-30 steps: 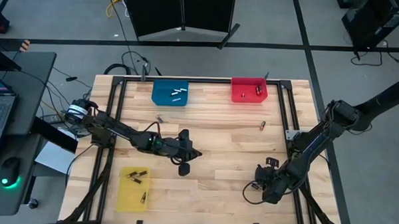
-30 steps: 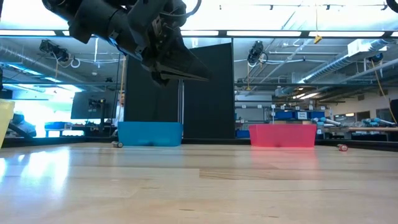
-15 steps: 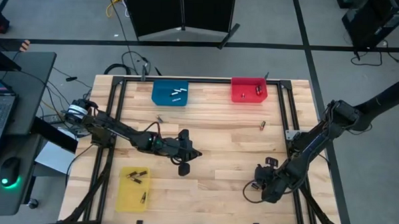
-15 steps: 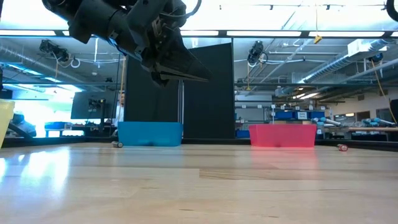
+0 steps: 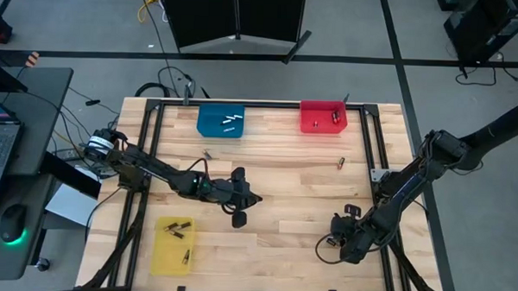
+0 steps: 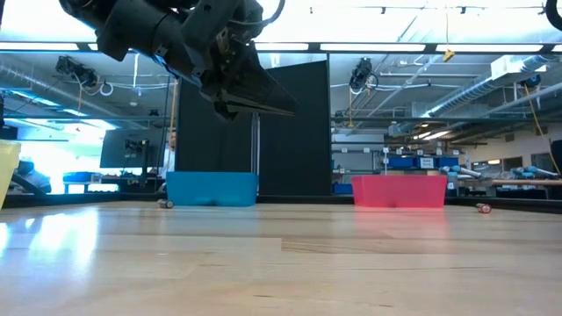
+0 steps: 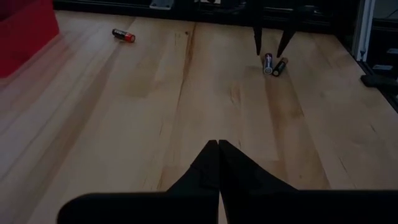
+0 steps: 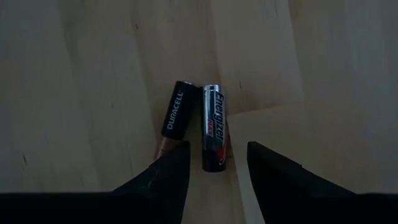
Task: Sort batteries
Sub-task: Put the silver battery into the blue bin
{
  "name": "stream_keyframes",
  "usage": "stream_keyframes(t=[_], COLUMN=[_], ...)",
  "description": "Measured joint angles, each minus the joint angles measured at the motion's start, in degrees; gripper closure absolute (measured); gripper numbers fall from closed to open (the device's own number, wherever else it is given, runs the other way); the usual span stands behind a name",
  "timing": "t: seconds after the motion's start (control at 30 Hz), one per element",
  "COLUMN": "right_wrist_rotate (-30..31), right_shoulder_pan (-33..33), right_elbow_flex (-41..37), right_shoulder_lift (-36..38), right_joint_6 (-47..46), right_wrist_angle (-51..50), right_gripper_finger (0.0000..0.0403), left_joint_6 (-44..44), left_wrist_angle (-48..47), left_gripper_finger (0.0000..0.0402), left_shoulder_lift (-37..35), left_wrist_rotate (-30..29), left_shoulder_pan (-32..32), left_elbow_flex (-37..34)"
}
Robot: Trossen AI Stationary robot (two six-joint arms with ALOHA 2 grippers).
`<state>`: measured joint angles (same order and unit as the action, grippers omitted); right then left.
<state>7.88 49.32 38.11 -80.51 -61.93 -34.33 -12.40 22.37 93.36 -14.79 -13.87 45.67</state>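
My right gripper (image 8: 214, 148) is open near the table's right near corner, pointing down. Its fingers stand on either side of a silver-and-black battery (image 8: 213, 135) without touching it. A black battery with a copper end (image 8: 175, 116) lies flat against that one. The left wrist view shows the same pair (image 7: 273, 65) under the right gripper (image 7: 272, 47). My left gripper (image 7: 217, 147) is shut and holds nothing; it hovers above the table's middle (image 5: 255, 199), well clear of the wood (image 6: 263, 101). Loose batteries lie at the far left (image 5: 208, 153) and far right (image 5: 340, 163).
A blue bin (image 5: 221, 121) and a red bin (image 5: 323, 117) stand at the far edge, and a yellow bin (image 5: 173, 244) at the near left; each holds batteries. A black metal frame (image 5: 378, 158) runs along the table's sides. Bare wood lies between the two arms.
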Motion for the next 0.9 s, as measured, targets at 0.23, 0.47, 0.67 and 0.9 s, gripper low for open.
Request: stream_keyframes(t=[0.23,0.47,0.67,0.9], right_wrist_rotate=[-0.02,-0.02,-0.02,-0.04], right_shoulder_pan=[0.00,0.00,0.00,0.00], right_elbow_flex=[0.00,0.00,0.00,-1.67], right_shoulder_lift=[0.00,0.00,0.00,0.00], right_joint_6=[0.61,1.39,1.93,2.55], right_wrist_angle=[-0.04,-0.46,-0.50,0.82], right_gripper_finger=[0.0232,0.0232,0.0232,0.0232], left_joint_6=[0.00,0.00,-0.01,0.13], left_wrist_angle=[0.02,0.02,0.02,0.02], left_gripper_finger=[0.0396,0.0396,0.0396,0.0396], left_shoulder_lift=[0.00,0.00,0.00,0.00], left_wrist_rotate=[-0.26,-0.34,-0.33,-0.33], left_shoulder_pan=[0.00,0.00,0.00,0.00], left_elbow_flex=[0.00,0.00,0.00,0.00])
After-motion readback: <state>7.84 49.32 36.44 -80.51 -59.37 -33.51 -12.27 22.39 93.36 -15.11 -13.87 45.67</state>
